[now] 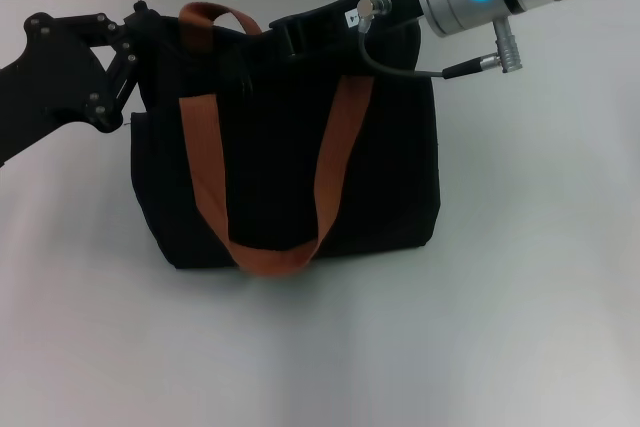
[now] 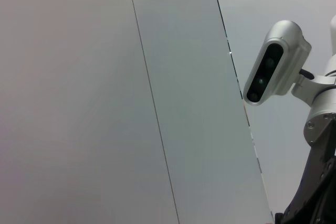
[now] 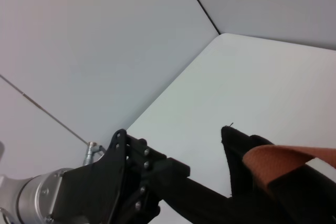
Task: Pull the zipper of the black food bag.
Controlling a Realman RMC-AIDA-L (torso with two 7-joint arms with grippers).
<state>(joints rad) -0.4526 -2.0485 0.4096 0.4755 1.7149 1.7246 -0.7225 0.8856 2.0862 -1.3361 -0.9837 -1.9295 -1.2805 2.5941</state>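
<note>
The black food bag (image 1: 270,177) stands upright on the white table with its rust-orange straps (image 1: 340,147) hanging down the front. My left gripper (image 1: 140,32) is at the bag's upper left corner, its fingers drawn together on the fabric there. The right wrist view shows that same gripper (image 3: 218,200) reaching to the bag's corner (image 3: 239,150) beside an orange strap (image 3: 278,161). My right gripper (image 1: 290,35) comes in from the upper right and rests on the bag's top edge near the middle, dark against the dark fabric. The zipper is hidden.
The white table (image 1: 520,297) spreads around the bag on all sides, with a pale wall behind it. The left wrist view faces the wall and shows only my right arm's wrist camera (image 2: 275,61) and part of its gripper.
</note>
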